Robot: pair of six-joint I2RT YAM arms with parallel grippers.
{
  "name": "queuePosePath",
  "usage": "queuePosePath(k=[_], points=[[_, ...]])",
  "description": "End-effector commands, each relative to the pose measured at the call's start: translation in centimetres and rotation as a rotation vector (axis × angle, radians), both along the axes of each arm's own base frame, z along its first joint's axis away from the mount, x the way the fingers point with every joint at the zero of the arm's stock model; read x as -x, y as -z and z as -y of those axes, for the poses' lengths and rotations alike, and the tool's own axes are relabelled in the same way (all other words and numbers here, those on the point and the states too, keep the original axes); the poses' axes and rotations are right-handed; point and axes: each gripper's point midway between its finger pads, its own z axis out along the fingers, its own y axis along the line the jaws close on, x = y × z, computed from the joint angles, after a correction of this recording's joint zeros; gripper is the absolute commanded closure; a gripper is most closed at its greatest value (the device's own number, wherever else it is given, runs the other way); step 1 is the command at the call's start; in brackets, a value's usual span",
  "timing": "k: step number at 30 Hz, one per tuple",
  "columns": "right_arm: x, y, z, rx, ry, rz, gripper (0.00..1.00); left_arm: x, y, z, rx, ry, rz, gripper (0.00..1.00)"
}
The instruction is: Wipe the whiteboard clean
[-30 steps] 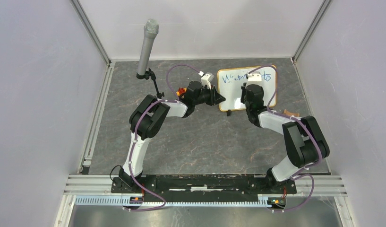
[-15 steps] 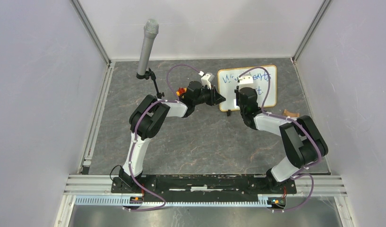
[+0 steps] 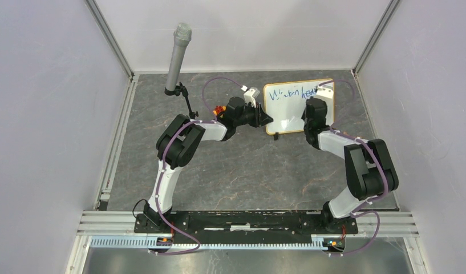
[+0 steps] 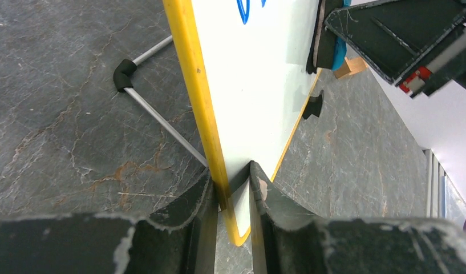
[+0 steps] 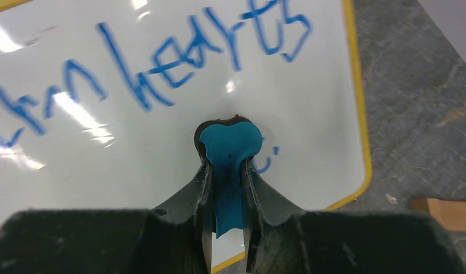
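The whiteboard (image 3: 284, 111) stands tilted at the back of the table, yellowish frame, blue handwriting along its top. My left gripper (image 3: 268, 120) is shut on its left frame edge near the lower corner; the left wrist view shows the jaws (image 4: 230, 177) pinching the frame of the board (image 4: 264, 85). My right gripper (image 3: 314, 105) is shut on a blue eraser pad (image 5: 227, 145) pressed against the board's face (image 5: 105, 148), below the word "hearts". A small blue mark (image 5: 266, 162) remains beside the pad. The pad also shows in the left wrist view (image 4: 335, 52).
A grey microphone (image 3: 178, 54) on a black stand rises at the back left. A small wooden block (image 3: 351, 137) lies right of the board, also in the right wrist view (image 5: 447, 212). The board's wire prop (image 4: 162, 123) and black foot (image 4: 314, 107) rest on the table.
My right gripper swept left across the board's lower part, then back to the right side. Less writing shows below the top line. My left gripper has not moved.
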Motion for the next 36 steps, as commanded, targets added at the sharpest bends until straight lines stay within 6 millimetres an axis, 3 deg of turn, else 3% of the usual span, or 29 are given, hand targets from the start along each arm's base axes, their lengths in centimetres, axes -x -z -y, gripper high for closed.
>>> queuePosePath(k=[1,4,10,13,16,23,30,33,36], points=[[1.8,2.7,4.2,-0.061,0.157,-0.054,0.93,0.4,-0.6,0.1,-0.06,0.046,0.068,0.98],[1.2,2.0,3.5,-0.074,0.114,-0.046,0.93,0.5,-0.5,0.2,-0.057,0.048,0.061,0.98],[-1.8,-1.8,-3.4,-0.036,-0.134,0.034,0.93,0.5,-0.3,0.1,-0.068,0.05,0.059,0.98],[-2.4,-2.5,-6.9,-0.027,-0.229,0.064,0.93,0.5,-0.3,0.1,-0.07,0.05,0.057,0.98],[-2.9,-2.5,-8.4,-0.043,-0.279,0.071,0.93,0.6,-0.2,0.1,-0.071,0.052,0.056,0.98],[-1.7,-1.5,-2.7,-0.055,-0.122,0.073,0.93,0.6,-0.2,0.0,-0.073,0.05,0.057,0.98],[0.0,1.8,3.7,-0.096,0.029,0.0,0.93,0.6,-0.2,-0.2,-0.081,0.046,0.061,0.98],[0.6,2.8,5.7,-0.114,0.066,-0.019,0.93,0.6,-0.1,-0.2,-0.082,0.046,0.06,0.98],[0.5,2.9,6.3,-0.099,0.071,-0.031,0.93,0.6,-0.2,-0.1,-0.079,0.046,0.06,0.98]])
